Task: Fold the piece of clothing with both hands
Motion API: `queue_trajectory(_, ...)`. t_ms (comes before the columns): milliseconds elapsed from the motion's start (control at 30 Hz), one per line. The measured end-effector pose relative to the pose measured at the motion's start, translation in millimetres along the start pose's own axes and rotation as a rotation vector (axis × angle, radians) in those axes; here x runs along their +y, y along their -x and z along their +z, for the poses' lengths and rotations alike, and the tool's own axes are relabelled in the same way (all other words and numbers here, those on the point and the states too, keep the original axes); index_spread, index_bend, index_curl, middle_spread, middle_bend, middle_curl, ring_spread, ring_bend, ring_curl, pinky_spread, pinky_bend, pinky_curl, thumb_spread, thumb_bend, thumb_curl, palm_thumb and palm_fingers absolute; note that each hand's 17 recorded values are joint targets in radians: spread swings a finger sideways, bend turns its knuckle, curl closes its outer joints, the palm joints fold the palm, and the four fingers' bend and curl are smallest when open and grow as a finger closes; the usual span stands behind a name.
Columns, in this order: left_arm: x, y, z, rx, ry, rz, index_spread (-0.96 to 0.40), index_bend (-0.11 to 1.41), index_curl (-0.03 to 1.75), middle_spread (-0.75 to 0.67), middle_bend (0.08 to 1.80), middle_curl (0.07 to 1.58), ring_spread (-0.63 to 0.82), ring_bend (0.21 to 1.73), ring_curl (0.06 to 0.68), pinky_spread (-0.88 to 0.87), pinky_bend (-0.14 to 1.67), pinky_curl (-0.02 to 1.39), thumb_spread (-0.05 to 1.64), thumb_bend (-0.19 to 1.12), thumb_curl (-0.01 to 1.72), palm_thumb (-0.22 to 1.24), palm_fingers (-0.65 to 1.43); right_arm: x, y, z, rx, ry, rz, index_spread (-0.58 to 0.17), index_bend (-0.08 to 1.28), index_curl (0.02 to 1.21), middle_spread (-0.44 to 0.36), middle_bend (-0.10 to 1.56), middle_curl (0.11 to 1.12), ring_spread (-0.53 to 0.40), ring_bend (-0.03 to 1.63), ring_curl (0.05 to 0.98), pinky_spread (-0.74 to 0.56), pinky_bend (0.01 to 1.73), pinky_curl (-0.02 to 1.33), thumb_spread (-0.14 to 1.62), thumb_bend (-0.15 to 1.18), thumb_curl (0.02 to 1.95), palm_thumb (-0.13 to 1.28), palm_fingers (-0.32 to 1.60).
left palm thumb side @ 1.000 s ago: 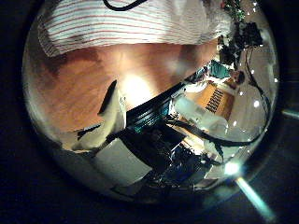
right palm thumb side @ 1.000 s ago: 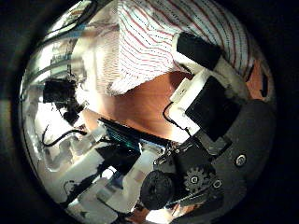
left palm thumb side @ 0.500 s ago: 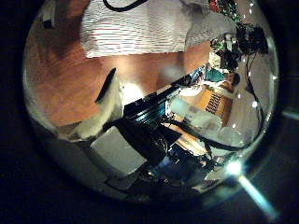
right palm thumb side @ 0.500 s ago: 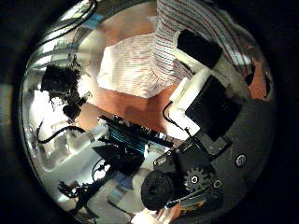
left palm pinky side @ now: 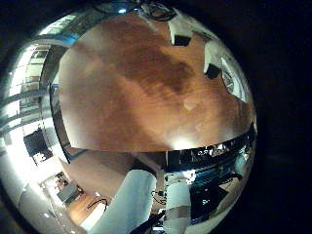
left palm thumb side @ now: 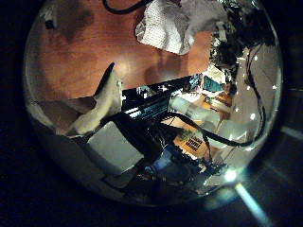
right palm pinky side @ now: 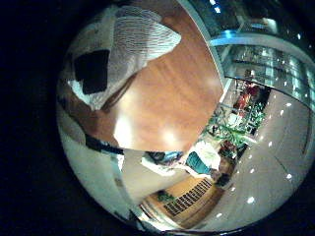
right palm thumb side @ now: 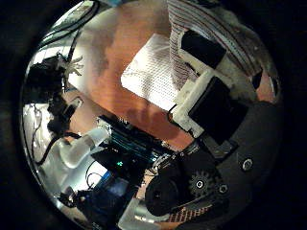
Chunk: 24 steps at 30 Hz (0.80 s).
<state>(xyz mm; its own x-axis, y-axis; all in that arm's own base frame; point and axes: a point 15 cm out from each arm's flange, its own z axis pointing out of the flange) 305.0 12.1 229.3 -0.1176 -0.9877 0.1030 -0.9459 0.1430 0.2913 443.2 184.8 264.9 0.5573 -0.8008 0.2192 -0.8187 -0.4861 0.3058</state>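
A striped garment (right palm thumb side: 158,62) lies bunched on the wooden surface (left palm pinky side: 136,88), part of it draped against the right hand (right palm thumb side: 216,91), whose fingers (right palm thumb side: 201,48) press into the cloth at about one o'clock, seemingly carrying an edge over for a fold. Whether that hand is clenched on the cloth cannot be told. The left hand (left palm thumb side: 104,99) hangs released above bare wood, the garment well apart from it.
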Motion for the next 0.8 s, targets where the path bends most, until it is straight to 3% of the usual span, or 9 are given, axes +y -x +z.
queue_trajectory(133,7.9,7.3,0.1,0.004,-0.006,-0.009,-0.07,0.19,0.47,-0.03,0.31,0.49,-0.08,0.75,0.294,0.03,0.28,0.49,1.17,-0.02,0.37,0.56,0.35,-26.7,37.6,13.0,0.022,0.06,-0.061,-0.336,0.91,1.0,-0.137,1.27,0.78,-0.219,1.35,0.735,-0.23,1.17,1.0,1.17,-0.02,0.78,0.88,1.07)
queue_trajectory(233,15.1,13.5,1.8,0.012,-0.01,-0.024,-0.07,0.19,0.47,-0.03,0.31,0.5,-0.08,0.74,0.294,0.03,0.28,0.49,1.16,-0.02,0.37,0.56,0.35,-30.5,54.1,18.4,0.032,0.09,-0.09,-0.358,0.73,0.96,-0.153,1.16,0.74,-0.225,1.33,0.708,-0.27,1.16,0.95,1.2,-0.03,0.75,0.81,0.95)
queue_trajectory(267,15.4,13.4,1.6,0.011,-0.012,-0.023,-0.07,0.19,0.47,-0.03,0.31,0.5,-0.08,0.74,0.295,0.03,0.28,0.49,1.17,-0.02,0.37,0.57,0.35,-30.5,55.1,19.3,0.034,0.093,-0.092,-0.362,0.63,0.95,-0.164,1.1,0.73,-0.235,1.34,0.703,-0.31,1.18,0.94,1.2,-0.03,0.73,0.79,0.84)
queue_trajectory(333,16.1,13.1,3.4,0.013,-0.008,-0.023,-0.07,0.19,0.48,-0.02,0.31,0.51,-0.08,0.74,0.295,0.03,0.28,0.49,1.17,-0.02,0.37,0.57,0.35,-29.4,55.5,14.6,0.031,0.084,-0.098,-0.374,0.26,0.85,-0.188,0.89,0.67,-0.255,1.39,0.7,-0.38,1.3,0.92,1.22,-0.03,0.7,0.75,0.42)
queue_trajectory(400,15.6,13.3,5.6,0.015,-0.002,-0.025,-0.07,0.19,0.48,-0.02,0.3,0.51,-0.08,0.74,0.296,0.03,0.28,0.49,1.17,-0.02,0.37,0.57,0.35,-27.5,53.9,7.4,0.024,0.069,-0.097,-0.402,0.09,0.72,-0.165,0.71,0.61,-0.256,1.33,0.66,-0.39,1.35,0.88,1.23,-0.02,0.68,0.73,0.16)
queue_trajectory(500,15.9,12.7,7.6,0.017,0.004,-0.026,-0.07,0.19,0.48,-0.02,0.3,0.52,-0.08,0.74,0.296,0.03,0.29,0.49,1.17,-0.02,0.37,0.57,0.35,-16.7,43.5,-10.2,0.012,0.031,-0.081,-0.447,0.12,0.58,-0.115,0.49,0.5,-0.184,1.17,0.578,-0.26,1.24,0.84,1.23,-0.03,0.63,0.69,-0.14)
queue_trajectory(633,14.4,8.9,6.7,0.017,0.004,-0.024,-0.07,0.19,0.49,-0.02,0.29,0.52,-0.08,0.75,0.298,0.03,0.29,0.49,1.17,-0.02,0.37,0.57,0.35,8.9,24.9,-25.8,-0.004,-0.002,-0.064,-0.475,0.11,0.46,-0.084,0.34,0.42,-0.075,1.02,0.483,-0.09,1.13,0.77,1.23,-0.03,0.58,0.64,-0.16)
queue_trajectory(800,12.8,-6.1,-0.1,0.004,0.005,-0.01,-0.07,0.19,0.5,-0.02,0.28,0.53,-0.07,0.74,0.297,0.03,0.3,0.49,1.17,-0.02,0.37,0.57,0.35,49.1,-9.5,-48.0,-0.093,-0.082,0.01,-0.451,0.13,0.37,-0.061,0.3,0.39,-0.029,0.94,0.426,0.05,1.03,0.7,1.23,-0.01,0.54,0.65,-0.06)
